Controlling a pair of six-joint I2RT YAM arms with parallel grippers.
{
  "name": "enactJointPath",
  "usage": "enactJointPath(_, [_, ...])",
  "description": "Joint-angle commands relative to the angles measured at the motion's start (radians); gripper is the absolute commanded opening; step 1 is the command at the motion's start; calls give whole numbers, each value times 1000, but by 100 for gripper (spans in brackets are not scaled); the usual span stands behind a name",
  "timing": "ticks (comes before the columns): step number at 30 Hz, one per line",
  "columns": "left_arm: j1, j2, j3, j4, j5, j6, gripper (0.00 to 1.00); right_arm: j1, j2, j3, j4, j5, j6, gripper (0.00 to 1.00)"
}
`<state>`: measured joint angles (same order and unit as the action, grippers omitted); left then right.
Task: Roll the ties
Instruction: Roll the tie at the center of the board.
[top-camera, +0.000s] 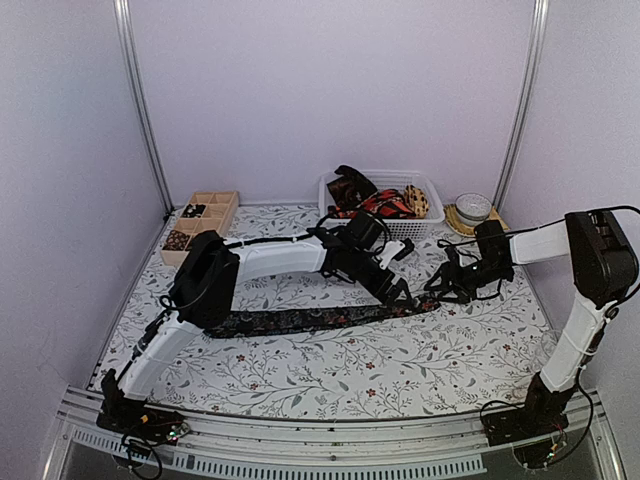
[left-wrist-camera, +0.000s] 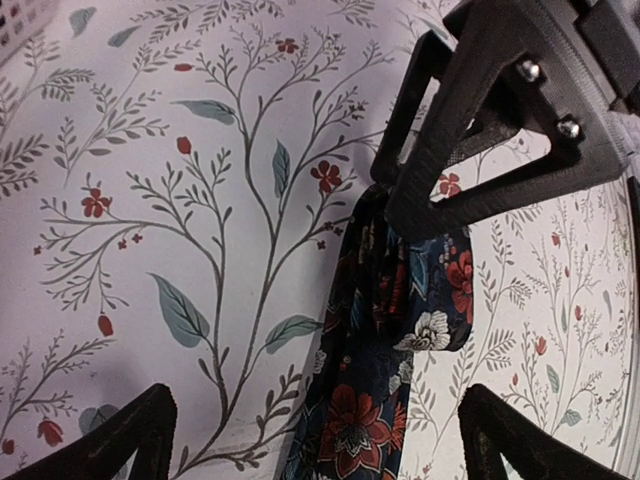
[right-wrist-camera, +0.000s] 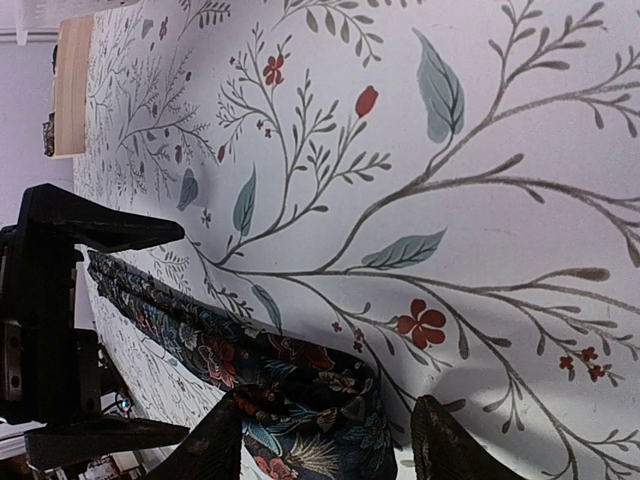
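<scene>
A long dark floral tie (top-camera: 300, 320) lies flat across the middle of the table, running left to right. Its right end is folded back on itself (right-wrist-camera: 320, 420). My right gripper (top-camera: 443, 288) stands low over that folded end, open, one finger on each side of it (right-wrist-camera: 330, 452). A strip of bare cloth shows between the fabric and the right-hand finger. My left gripper (top-camera: 398, 292) hovers just left of it, wide open, straddling the tie (left-wrist-camera: 365, 410) without touching it. Other ties (top-camera: 375, 200) are heaped in the basket.
A white mesh basket (top-camera: 432, 225) stands at the back centre. A wooden compartment tray (top-camera: 210, 212) with small dark rolls sits at the back left. A small bowl (top-camera: 472, 208) on a mat is at the back right. A floral cloth (top-camera: 350, 375) covers the table.
</scene>
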<state>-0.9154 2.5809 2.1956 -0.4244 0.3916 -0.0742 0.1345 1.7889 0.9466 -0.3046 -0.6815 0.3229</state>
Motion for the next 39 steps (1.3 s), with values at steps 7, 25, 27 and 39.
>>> enactJointPath(7, [-10,42,27,40,28,-1,97,-6,72,-46,72,-83,20,59])
enactJointPath(25, [-28,75,23,90,61,-20,96,-5,57,-100,121,-134,53,59])
enactJointPath(27, [-30,78,23,90,50,-21,96,-6,56,-104,125,-139,54,59])
enactJointPath(39, [-31,107,36,54,-17,-16,86,-6,19,-146,145,-188,67,59])
